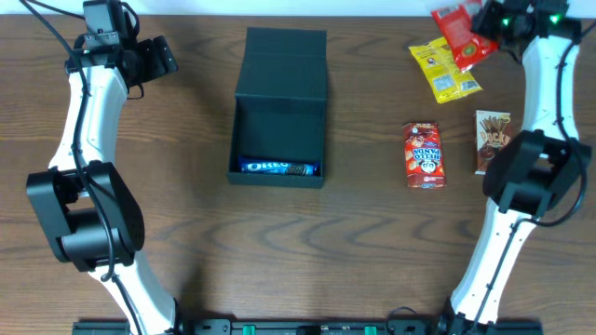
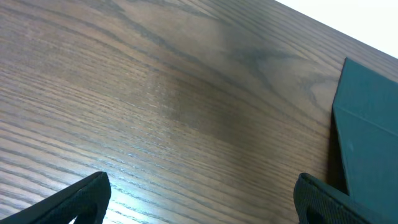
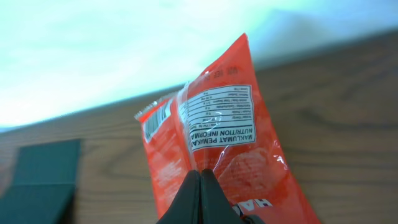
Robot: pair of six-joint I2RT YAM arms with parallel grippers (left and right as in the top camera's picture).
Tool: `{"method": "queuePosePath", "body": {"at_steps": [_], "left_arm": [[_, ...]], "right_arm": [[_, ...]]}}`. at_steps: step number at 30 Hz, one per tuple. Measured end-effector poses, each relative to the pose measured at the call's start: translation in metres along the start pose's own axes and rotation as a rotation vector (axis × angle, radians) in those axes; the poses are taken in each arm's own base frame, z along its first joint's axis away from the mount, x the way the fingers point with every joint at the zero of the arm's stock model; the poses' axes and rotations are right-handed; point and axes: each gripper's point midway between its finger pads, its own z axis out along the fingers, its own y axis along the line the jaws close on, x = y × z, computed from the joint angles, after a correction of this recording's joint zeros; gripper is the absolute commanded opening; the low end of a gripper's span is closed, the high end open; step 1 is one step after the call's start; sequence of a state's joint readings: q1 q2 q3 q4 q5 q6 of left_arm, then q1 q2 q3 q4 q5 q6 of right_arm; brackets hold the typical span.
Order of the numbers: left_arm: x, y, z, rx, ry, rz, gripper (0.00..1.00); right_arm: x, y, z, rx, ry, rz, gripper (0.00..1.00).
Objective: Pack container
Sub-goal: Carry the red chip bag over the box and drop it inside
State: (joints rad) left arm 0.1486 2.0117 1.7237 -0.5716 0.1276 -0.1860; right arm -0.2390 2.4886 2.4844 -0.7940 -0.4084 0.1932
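Observation:
The container (image 1: 244,140) is a dark teal box standing open at the table's middle, with its flap lid (image 1: 282,60) laid back. An Oreo packet (image 1: 279,168) lies inside along the near wall. My right gripper (image 1: 482,33) is at the far right corner, shut on a red snack packet (image 1: 454,26). In the right wrist view the fingers (image 3: 200,177) pinch the red packet (image 3: 217,124), whose label side faces the camera. My left gripper (image 1: 158,58) hangs open at the far left, well away from the box. Its jaws (image 2: 202,193) stand wide over bare wood, with the container's (image 2: 367,124) edge at the right.
A yellow packet (image 1: 445,70) lies partly under the red one. A red Hello Panda box (image 1: 424,154) and a brown Pocky box (image 1: 491,140) lie right of the container. The table's far edge runs just behind the right gripper.

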Motion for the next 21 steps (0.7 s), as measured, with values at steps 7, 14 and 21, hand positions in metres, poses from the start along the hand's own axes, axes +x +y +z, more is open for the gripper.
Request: {"method": "queuePosePath", "body": {"at_steps": [7,14,21], "left_arm": [[-0.001,0.000,0.000,0.001,-0.005,0.000,0.95],[-0.006,0.020,-0.001,-0.020,-0.012,-0.031,0.95],[-0.014,0.054,-0.005,-0.058,-0.026,-0.084,0.95]], "right_arm": [[0.029,0.115,-0.002,-0.121,0.102,-0.056,0.01],[0.118,0.236,0.010,-0.214,0.315,-0.056,0.01],[0.189,0.295,0.006,-0.142,0.453,0.009,0.02]]}}
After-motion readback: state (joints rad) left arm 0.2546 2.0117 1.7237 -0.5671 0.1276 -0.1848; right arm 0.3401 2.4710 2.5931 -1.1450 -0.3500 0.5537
